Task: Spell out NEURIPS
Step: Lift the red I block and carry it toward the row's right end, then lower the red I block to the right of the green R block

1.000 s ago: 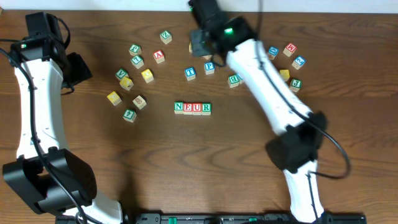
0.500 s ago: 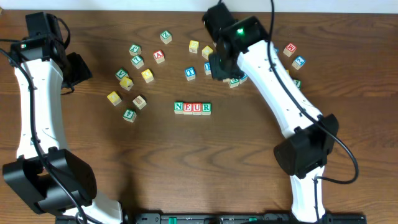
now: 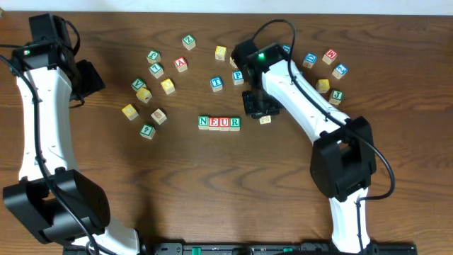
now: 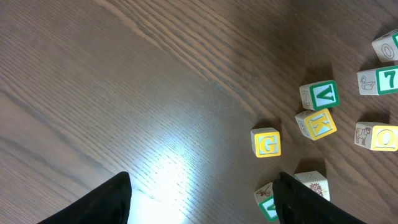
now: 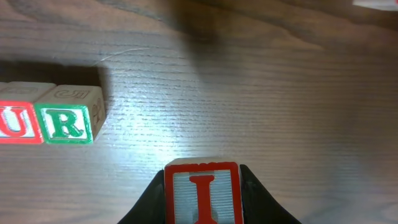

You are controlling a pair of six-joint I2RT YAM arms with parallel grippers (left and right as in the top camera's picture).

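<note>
**Overhead and wrist check: right gripper (image 5: 203, 208) pinching the I cube (image 5: 202, 190) off the R end of the row**

Overhead view is showing four cubes lying edge to edge in a straight row (image 3: 219, 122) near the middle of the table (image 3: 212, 191). They are reading N, E, U, R from left to right in that picture.

The right gripper is hanging just past the R end of the row. Its fingers (image 5: 258, 202) are pressing on both sides of the red-framed I cube, as the right wrist view is confirming. The I cube is being held apart from the R cube (image 5: 64, 122), with bare wood showing between them, and roughly in line with the row. Its underside is not touching the table.

The left gripper (image 4: 202, 202) is hovering over bare wood at the left side of the table, well apart from the row. Its fingers are standing spread wide with nothing between them.

Loose cubes are lying scattered across the far part of the table, on both sides of the right arm. The left wrist view is picking up a yellow G cube (image 4: 268, 144), with a green V cube (image 4: 320, 95) and a yellow K cube (image 4: 317, 124) lying just beside each other. Letters on the more distant cubes are reading too small to confirm.
</note>
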